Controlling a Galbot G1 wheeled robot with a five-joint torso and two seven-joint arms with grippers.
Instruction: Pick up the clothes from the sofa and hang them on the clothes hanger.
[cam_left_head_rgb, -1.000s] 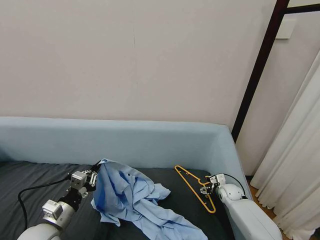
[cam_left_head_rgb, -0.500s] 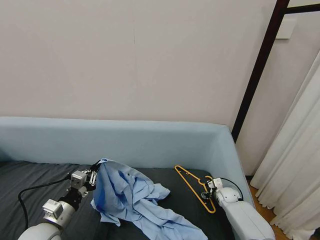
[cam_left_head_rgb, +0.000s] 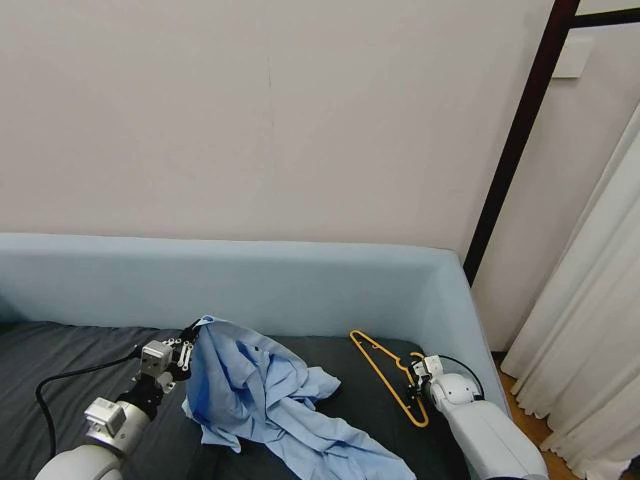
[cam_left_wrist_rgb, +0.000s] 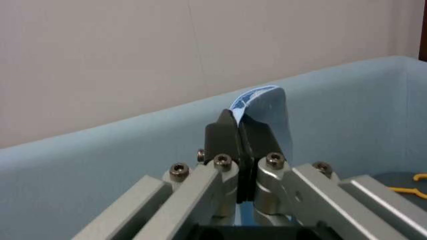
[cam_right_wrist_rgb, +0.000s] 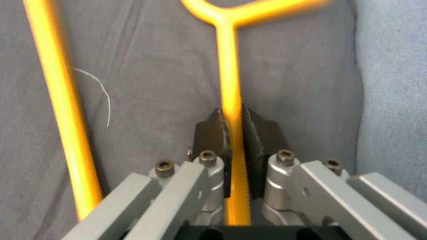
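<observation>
A light blue shirt (cam_left_head_rgb: 265, 400) lies crumpled on the dark sofa seat (cam_left_head_rgb: 60, 350). My left gripper (cam_left_head_rgb: 183, 345) is shut on its raised collar edge; in the left wrist view the black fingers (cam_left_wrist_rgb: 223, 137) pinch the blue cloth (cam_left_wrist_rgb: 263, 102). An orange hanger (cam_left_head_rgb: 385, 375) lies on the seat near the sofa's right arm. My right gripper (cam_left_head_rgb: 413, 378) is closing on the hanger; the right wrist view has its pads (cam_right_wrist_rgb: 217, 135) on either side of an orange bar (cam_right_wrist_rgb: 228, 75), with another bar (cam_right_wrist_rgb: 60, 110) alongside.
The pale blue sofa back (cam_left_head_rgb: 250, 280) runs behind the seat, and the sofa's right arm (cam_left_head_rgb: 455, 320) stands close to my right arm. A dark post (cam_left_head_rgb: 510, 140) and white curtains (cam_left_head_rgb: 590, 350) are at the right.
My right gripper has drawn slightly back and down along the hanger, and the hanger has shifted a little with it. The left gripper and shirt have stayed put.
</observation>
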